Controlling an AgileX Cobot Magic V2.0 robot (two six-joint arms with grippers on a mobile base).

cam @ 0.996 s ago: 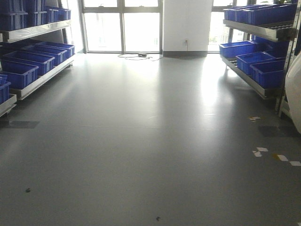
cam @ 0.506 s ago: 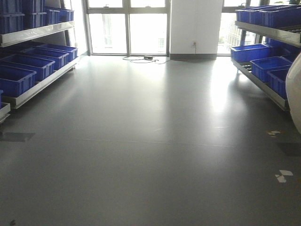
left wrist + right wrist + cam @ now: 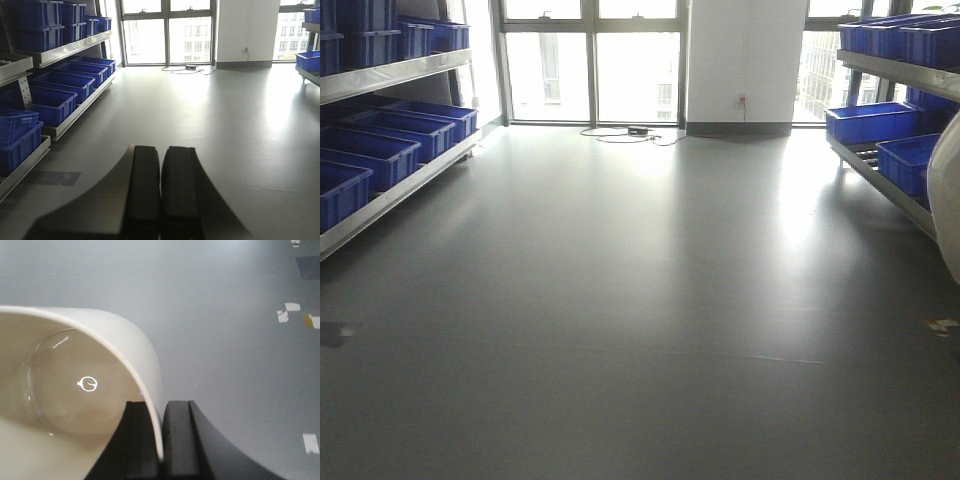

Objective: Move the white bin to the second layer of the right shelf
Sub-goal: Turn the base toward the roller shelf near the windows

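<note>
The white bin [image 3: 75, 390] is a glossy cream tub with its mouth facing the right wrist camera. My right gripper [image 3: 161, 405] is shut on its rim, one finger inside and one outside, and holds it above the grey floor. In the front view only the bin's [image 3: 950, 200] curved side shows at the right edge. The right shelf [image 3: 895, 75] stands ahead on the right; a lower level shows roller tracks [image 3: 868, 155] between blue crates. My left gripper [image 3: 161, 148] is shut on nothing, over bare floor.
A left rack [image 3: 390, 190] lined with blue crates [image 3: 370, 150] runs along the aisle. Blue crates [image 3: 870, 120] also sit on the right shelf. A cable and box [image 3: 638, 131] lie by the far windows. Tape marks [image 3: 942, 325] dot the floor on the right.
The front view has moved forward down the aisle and swung slightly left. Both racks slid outward and the floor tape marks dropped towards the frame's edge. The bin stays at the right edge.
</note>
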